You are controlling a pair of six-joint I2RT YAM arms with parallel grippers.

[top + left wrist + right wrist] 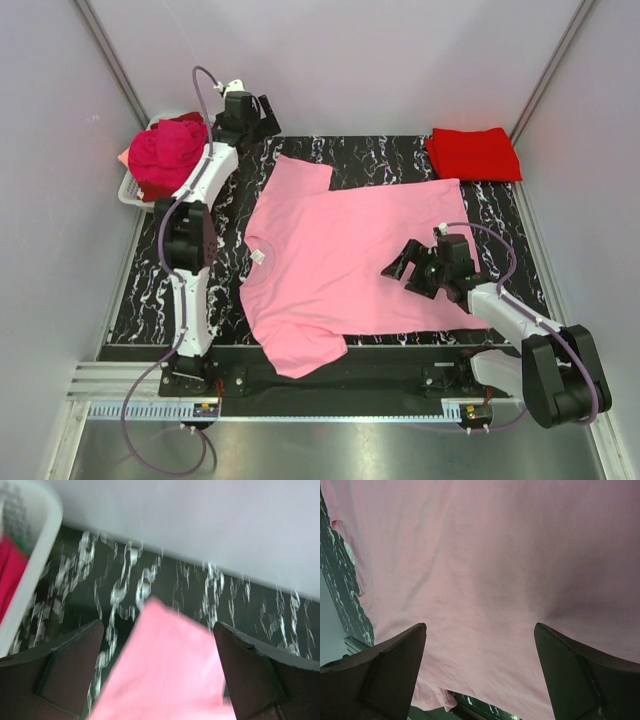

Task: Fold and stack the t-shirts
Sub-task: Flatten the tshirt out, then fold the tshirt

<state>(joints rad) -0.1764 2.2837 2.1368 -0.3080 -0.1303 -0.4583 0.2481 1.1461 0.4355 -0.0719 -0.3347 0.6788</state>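
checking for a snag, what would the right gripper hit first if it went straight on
Probably the pink shirt, which fills the view ahead of the open right gripper; how near is unclear.

No readable text; neck label (258, 256) on pink t-shirt (350, 250) illegible.

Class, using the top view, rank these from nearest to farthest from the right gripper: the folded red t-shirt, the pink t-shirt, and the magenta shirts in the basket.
Measured from the right gripper:
1. Pink t-shirt: directly beneath it, mid-table.
2. Folded red t-shirt: far right corner.
3. Magenta shirts: piled in the white basket, far left.
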